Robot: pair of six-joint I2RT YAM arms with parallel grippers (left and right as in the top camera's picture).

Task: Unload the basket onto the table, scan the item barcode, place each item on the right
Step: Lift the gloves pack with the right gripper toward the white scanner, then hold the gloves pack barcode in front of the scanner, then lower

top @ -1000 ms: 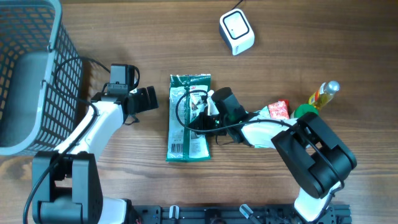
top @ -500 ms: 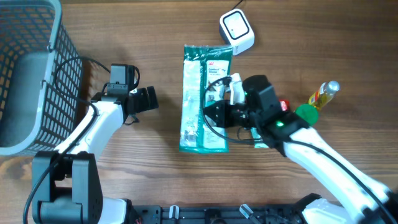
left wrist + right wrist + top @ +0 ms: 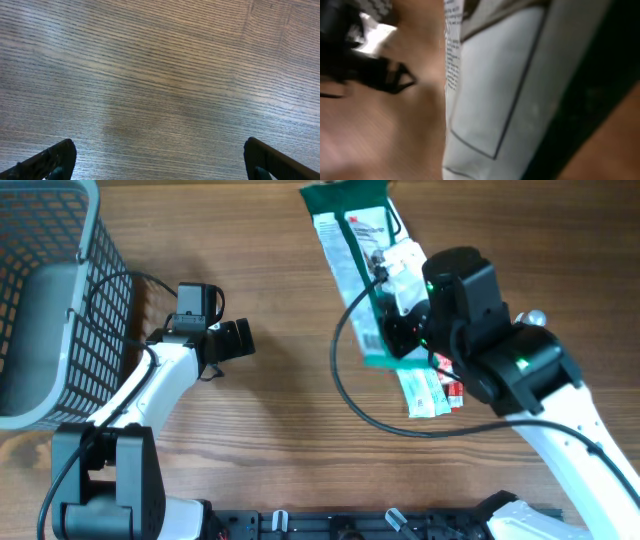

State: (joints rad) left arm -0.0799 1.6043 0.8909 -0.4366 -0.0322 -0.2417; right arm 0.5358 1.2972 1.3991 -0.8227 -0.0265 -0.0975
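1. Pouch [image 3: 345, 250]: green/white, at 12–1 o'clock of the table [image 3: 270, 440]. Long axis runs approx 11 to 5 o'clock, top end cut by frame edge.
2. R gripper [image 3: 392, 332]: pinched narrow on pouch's lower right part, carrying it clear of the wood.
3. R wrist cam: pouch [image 3: 510, 100] covers much of the view's right side. White panel w/ small print, dark green border at 3 o'clock. Too blurry to read.
4. L gripper [image 3: 237, 340]: at 9 o'clock, jaws spread wide. L wrist cam shows bare wood beyond the fingertips [image 3: 52, 157].
5. Red-white packet [image 3: 432, 392]: flat at 4 o'clock, partly under pouch end and R arm.
6. Basket [image 3: 92, 210]: at 10 o'clock, well apart from pouch.
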